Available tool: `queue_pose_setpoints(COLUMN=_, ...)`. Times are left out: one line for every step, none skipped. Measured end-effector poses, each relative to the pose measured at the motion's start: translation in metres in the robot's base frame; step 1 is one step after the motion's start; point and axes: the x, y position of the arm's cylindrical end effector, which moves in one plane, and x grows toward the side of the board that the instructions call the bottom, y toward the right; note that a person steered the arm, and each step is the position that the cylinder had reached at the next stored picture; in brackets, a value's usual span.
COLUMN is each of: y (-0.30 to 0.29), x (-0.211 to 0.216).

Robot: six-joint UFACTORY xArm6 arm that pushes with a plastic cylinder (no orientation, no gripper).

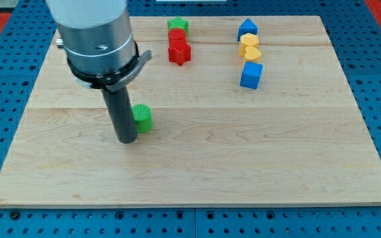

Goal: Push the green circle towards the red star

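The green circle (142, 117) lies on the wooden board at the view's left of centre. My tip (127, 139) rests on the board just left of and slightly below the green circle, touching or nearly touching it. The red star (179, 53) lies near the view's top, up and to the right of the green circle. The rod hides part of the circle's left side.
A red block (176, 36) and a green star (178, 26) sit just above the red star. At the top right are a blue block (247, 28), two yellow blocks (249, 41) (250, 53) and a blue cube (251, 75). The board's edge (190, 203) runs along the bottom.
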Motion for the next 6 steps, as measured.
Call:
queue_pose_setpoints(y=-0.001, x=-0.016)
queue_pose_setpoints(y=0.014, x=-0.043)
queue_pose_setpoints(y=0.028, x=-0.073)
queue_pose_setpoints(y=0.038, x=-0.092)
queue_pose_setpoints(y=0.038, x=-0.063)
queue_pose_setpoints(y=0.057, x=-0.049)
